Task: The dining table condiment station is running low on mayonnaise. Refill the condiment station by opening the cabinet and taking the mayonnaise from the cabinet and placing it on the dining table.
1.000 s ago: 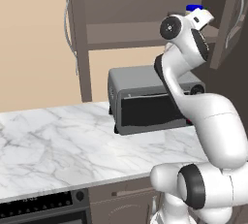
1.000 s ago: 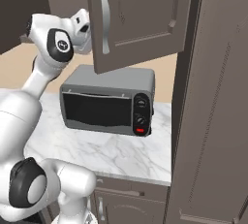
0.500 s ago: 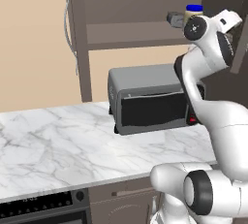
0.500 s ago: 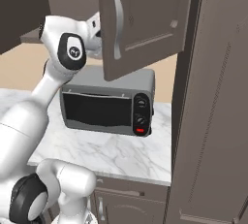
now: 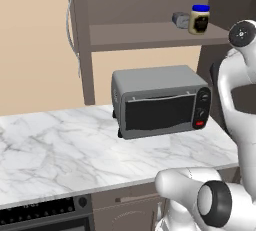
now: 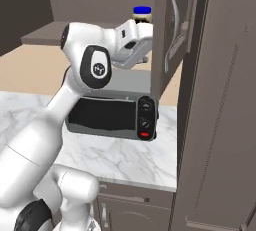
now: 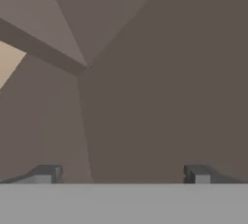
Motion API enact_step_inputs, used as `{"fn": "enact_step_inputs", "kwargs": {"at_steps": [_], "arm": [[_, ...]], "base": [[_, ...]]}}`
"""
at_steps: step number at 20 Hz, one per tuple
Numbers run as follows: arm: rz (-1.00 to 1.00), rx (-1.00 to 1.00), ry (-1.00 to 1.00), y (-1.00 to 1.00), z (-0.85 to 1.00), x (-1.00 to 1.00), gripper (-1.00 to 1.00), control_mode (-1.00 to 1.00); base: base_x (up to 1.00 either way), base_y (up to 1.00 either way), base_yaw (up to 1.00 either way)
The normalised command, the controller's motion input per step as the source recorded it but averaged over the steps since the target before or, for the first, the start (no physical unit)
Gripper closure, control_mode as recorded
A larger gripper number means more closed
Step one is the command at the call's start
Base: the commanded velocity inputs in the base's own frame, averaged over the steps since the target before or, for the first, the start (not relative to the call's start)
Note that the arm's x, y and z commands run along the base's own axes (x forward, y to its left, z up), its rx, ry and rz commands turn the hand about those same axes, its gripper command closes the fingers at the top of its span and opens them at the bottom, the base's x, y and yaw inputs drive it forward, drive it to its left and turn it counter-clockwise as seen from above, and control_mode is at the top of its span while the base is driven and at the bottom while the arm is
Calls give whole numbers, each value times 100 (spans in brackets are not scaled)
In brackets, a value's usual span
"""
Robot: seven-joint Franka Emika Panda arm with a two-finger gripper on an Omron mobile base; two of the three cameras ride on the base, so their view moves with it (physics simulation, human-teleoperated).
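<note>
The cabinet stands open above the marble surface; its door is swung out toward the room, which leaves the inner shelf bare to reach, and that, I'd judge, is why the arm is raised to that height at all; the opening step is still under way and the fetching not yet begun. Below the shelf a grey toaster oven sits on the surface, pushed back near the wall; it takes up the space under the shelf, so any reach for the jar has to come in over it.

The arm rises from its base, bends at a high elbow beside the oven and carries the hand up to shelf level, close to the swung door; the wrist points the tool at dark cabinet panelling, with a corner of the interior ahead of it; the tool's jaws are spread as wide as they go and hold nothing, the two dark tips well apart with only brown panel between them.

The mayonnaise stands upright toward the right end of the shelf, blue lid up and dark label facing out; just beside it, to its left, lies a small grey object; from the right base view the jar's lid peeks above the hand, untouched.
</note>
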Motion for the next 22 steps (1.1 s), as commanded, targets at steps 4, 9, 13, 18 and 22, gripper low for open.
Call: {"fn": "enact_step_inputs", "kwargs": {"at_steps": [4,9,13,18,22], "arm": [[-2,6,0,-77,0,-7,-100,-100],[0,9,0,-64,0,0,-100,-100],[0,3,-1,-25,-1,0,-100,-100],[4,0,-12,20,-13,-23,-100,-100],[1,6,-29,82,-15,-9,-100,-100]], "base": [[0,0,0],[0,0,0],[0,0,0],[0,0,0],[0,0,0]]}}
